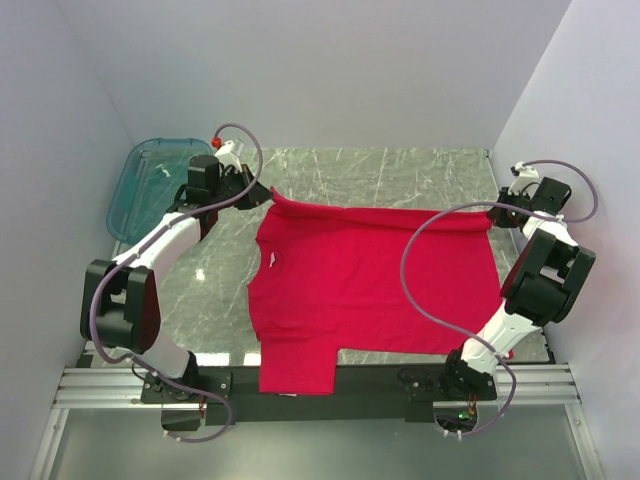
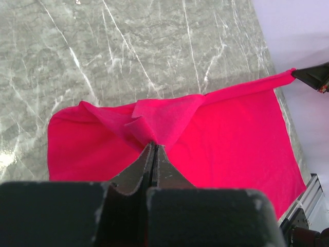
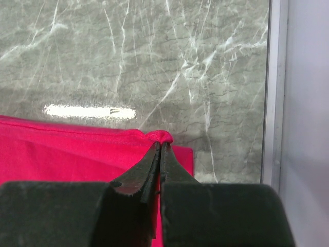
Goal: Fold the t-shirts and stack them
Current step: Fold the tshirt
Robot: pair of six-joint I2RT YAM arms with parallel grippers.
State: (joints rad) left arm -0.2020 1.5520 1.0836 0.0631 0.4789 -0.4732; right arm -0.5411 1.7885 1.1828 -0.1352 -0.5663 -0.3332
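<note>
A crimson-red t-shirt (image 1: 370,290) lies spread on the marble table, and one sleeve hangs over the near edge onto the rail. My left gripper (image 1: 266,196) is shut on the shirt's far left edge, which bunches into a folded peak at the tips (image 2: 154,145). My right gripper (image 1: 494,211) is shut on the far right corner, with a small roll of red cloth (image 3: 163,136) pinched at its tips (image 3: 161,145). Between the two grips the far hem (image 2: 247,88) runs taut and slightly lifted. A small white neck label (image 1: 269,261) shows at the shirt's left side.
A translucent teal plastic tub (image 1: 150,180) stands at the back left beside the left arm. White walls close in on both sides and at the back. The table's right edge strip (image 3: 272,103) runs close to the right gripper. A metal rail (image 1: 560,380) borders the near edge.
</note>
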